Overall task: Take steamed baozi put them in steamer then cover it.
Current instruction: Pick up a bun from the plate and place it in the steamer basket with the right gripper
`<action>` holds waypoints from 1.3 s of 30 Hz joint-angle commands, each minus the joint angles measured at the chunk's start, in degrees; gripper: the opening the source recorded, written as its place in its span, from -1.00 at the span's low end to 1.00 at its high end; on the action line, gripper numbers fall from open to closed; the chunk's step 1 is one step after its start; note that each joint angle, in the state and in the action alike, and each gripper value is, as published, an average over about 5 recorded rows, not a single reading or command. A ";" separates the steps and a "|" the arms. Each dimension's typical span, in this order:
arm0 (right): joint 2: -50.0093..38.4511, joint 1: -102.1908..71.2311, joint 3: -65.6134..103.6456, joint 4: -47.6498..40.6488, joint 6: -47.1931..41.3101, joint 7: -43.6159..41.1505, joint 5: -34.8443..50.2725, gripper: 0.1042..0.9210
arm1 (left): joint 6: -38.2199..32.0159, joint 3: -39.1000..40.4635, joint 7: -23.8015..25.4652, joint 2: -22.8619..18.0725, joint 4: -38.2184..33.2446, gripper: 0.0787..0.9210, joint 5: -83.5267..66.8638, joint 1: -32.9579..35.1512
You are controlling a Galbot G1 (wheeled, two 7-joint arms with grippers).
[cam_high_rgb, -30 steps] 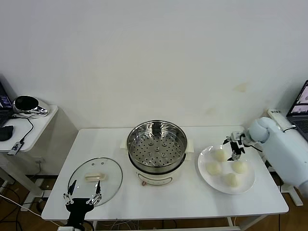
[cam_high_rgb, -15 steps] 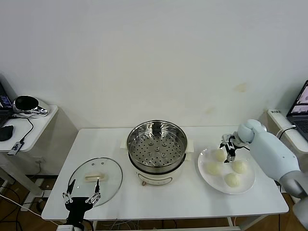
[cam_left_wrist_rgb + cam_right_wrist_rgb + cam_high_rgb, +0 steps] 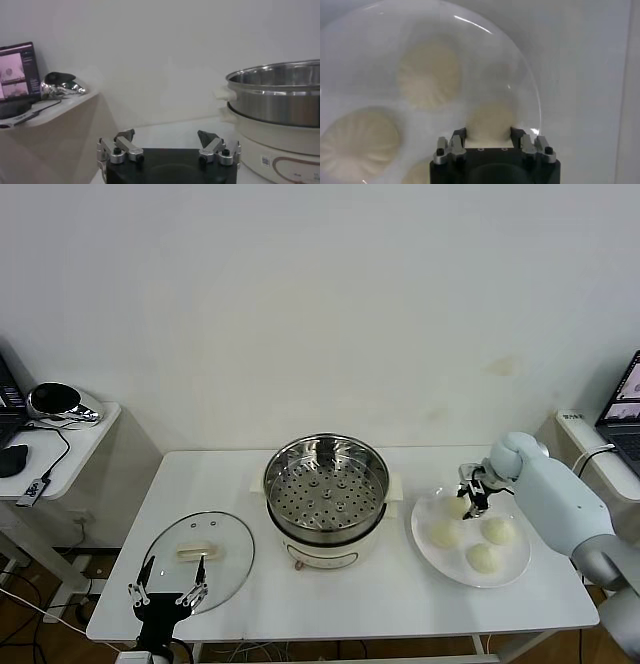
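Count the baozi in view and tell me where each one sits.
4, all on the white plate right of the steamer. One baozi at the plate's back is clamped in the right gripper; one at left, one at right, one at front. None in the steamer.

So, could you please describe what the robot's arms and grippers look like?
The right arm has a smooth, rounded pale grey-white shell. The right gripper and left gripper share one design: a black block body, silver metal finger links with dark screws, and dark fingertips. No markings show.
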 commanded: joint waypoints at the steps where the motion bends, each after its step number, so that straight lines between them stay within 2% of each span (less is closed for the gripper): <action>1: -6.18 5.29 -6.13 10.08 -1.81 -1.32 8.69 0.10 | 0.01 0.01 0.05 0.18 0.06 0.77 -0.07 -0.12; 6: -11.36 14.79 -12.58 18.80 -3.90 -2.98 18.11 0.09 | 0.04 0.48 0.06 0.21 0.15 0.77 -0.16 -0.71; 10: -12.30 23.99 -19.35 21.91 -4.71 -3.95 25.36 0.10 | 0.02 0.64 0.05 0.52 0.35 0.77 -0.39 -1.01; 16: -7.17 36.08 -29.06 21.72 -2.99 -3.00 34.53 0.11 | -0.12 0.32 -0.03 1.00 0.38 0.77 -1.12 -1.21; 21: 0.00 40.43 -35.37 21.43 0.65 0.62 38.50 0.11 | -0.31 -0.40 -0.13 1.22 0.33 0.77 -1.63 -1.28; 29: 10.87 38.85 -41.97 20.56 9.80 5.93 35.30 0.12 | -0.35 -1.40 -0.16 0.75 -0.56 0.77 -1.74 -1.09; 39: 18.47 33.76 -45.59 15.59 25.26 12.39 20.67 0.14 | -0.11 -2.40 -0.10 -0.01 -1.35 0.77 -1.61 -1.00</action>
